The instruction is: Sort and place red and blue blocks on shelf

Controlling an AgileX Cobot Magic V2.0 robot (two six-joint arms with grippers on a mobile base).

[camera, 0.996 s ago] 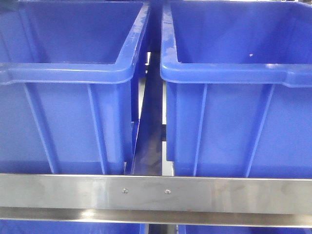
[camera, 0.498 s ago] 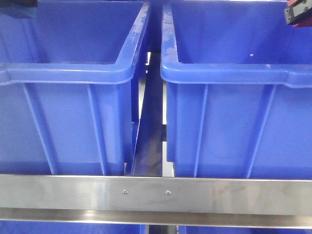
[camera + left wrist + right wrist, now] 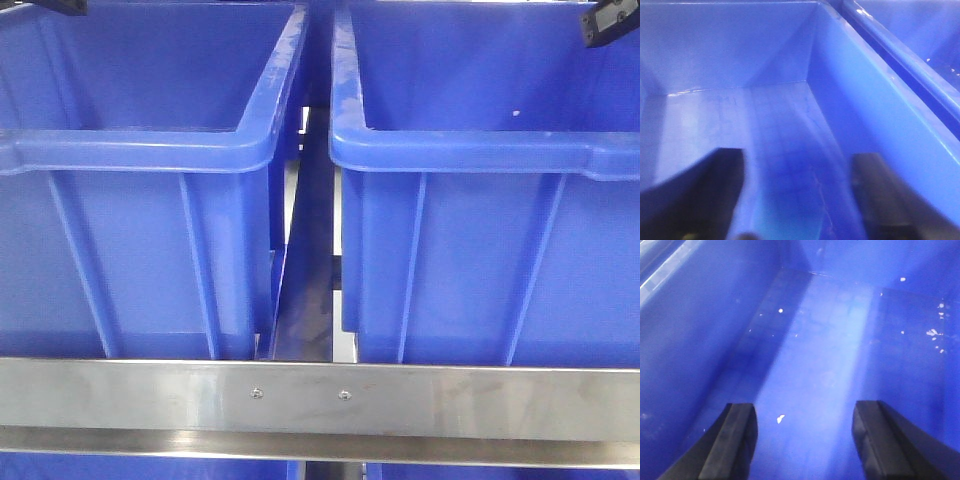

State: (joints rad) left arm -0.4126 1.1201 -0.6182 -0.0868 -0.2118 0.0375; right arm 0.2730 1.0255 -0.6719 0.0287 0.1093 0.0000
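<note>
Two large blue bins (image 3: 150,200) and (image 3: 480,200) sit side by side on the shelf (image 3: 320,395), behind its brushed steel front rail. Half a second ago the right gripper (image 3: 610,20), at the top right corner of the front view, showed a patch of red against its dark body; now only the dark body shows there, while the left gripper (image 3: 45,6) remains a dark sliver at the top left. In both wrist views the jaws stand wide apart over the bin floors, with the blue block showing between the left jaws at the bottom edge and nothing between the right: the left gripper (image 3: 800,195) over the left bin, the right gripper (image 3: 805,440) over the right. That suggests the blocks may already have been released, but the red block appears in no view, and each bin's near floor is hidden.
</note>
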